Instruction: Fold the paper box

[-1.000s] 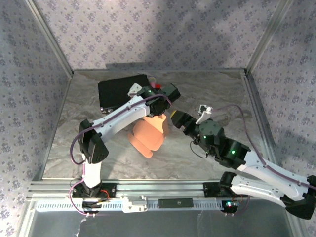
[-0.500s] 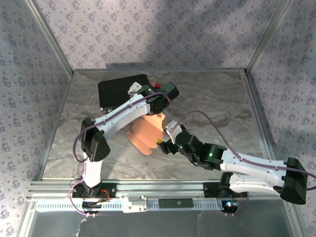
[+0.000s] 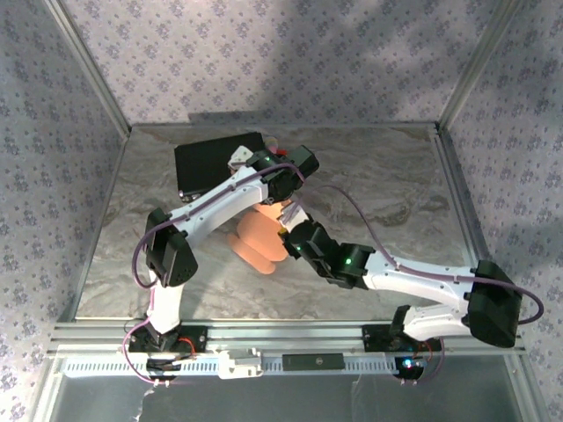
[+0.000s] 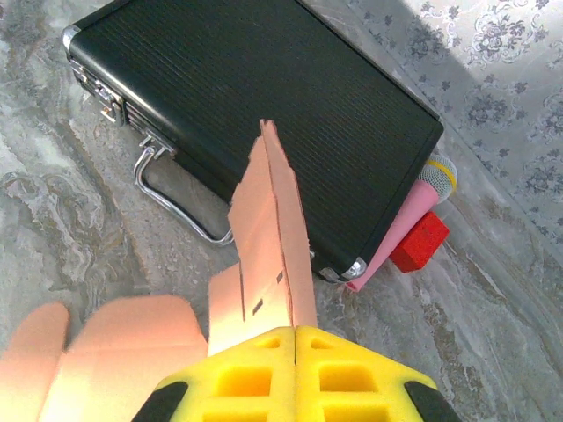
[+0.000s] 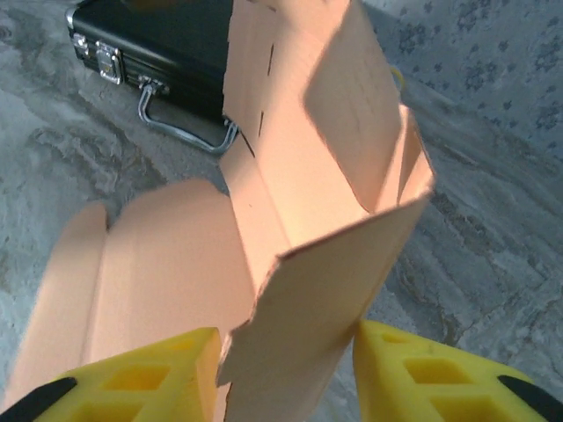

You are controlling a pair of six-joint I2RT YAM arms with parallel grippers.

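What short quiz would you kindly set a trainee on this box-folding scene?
1. True or false: the left fingers are shut on a flap of the paper box.
2. What lies beyond the paper box? A) black case B) glass bowl C) water bottle.
3. What colour is the small block beside the case's corner?
Key: 1 true; 2 A; 3 red.

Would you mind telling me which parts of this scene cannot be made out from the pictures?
Right wrist view: whether the right gripper clamps the paper box or merely straddles its panel; the bottom edge cuts its fingers off.
Top view: the box's far flaps, covered by both arms.
Left wrist view: the pink and red items, half hidden behind the black case.
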